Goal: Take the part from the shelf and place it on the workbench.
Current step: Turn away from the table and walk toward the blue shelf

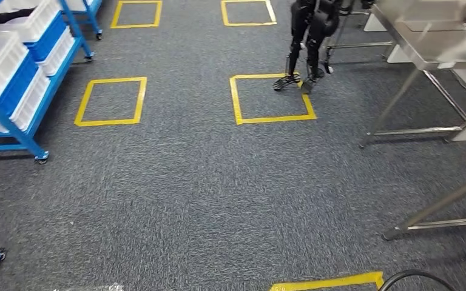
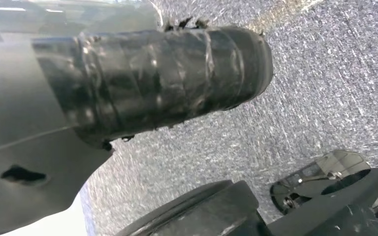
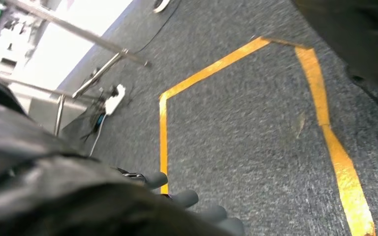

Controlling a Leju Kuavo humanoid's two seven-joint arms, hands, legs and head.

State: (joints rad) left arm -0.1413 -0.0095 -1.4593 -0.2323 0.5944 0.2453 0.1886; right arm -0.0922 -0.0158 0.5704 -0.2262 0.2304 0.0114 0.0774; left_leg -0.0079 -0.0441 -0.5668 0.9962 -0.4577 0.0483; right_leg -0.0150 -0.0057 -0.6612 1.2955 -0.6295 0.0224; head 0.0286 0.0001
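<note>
The blue shelf (image 1: 29, 128) with white bins (image 1: 0, 66) and blue bins stands at the left of the head view. At the right is the steel workbench (image 1: 425, 57). No frame lets me pick out the part. My left hand (image 2: 128, 83) hangs above grey carpet, its thick tape-wrapped thumb (image 2: 177, 73) across the picture; something glossy lies behind the thumb, and I cannot tell whether the hand holds it. My right hand (image 3: 78, 196) hangs over the carpet with its dark fingers (image 3: 187, 197) side by side and nothing in them.
Another dark robot (image 1: 306, 42) stands at the far edge of a yellow floor square (image 1: 270, 100). A second steel bench leg (image 1: 443, 209) is at the near right. A black cable (image 1: 412, 277) lies by yellow tape. Open carpet lies between shelf and bench.
</note>
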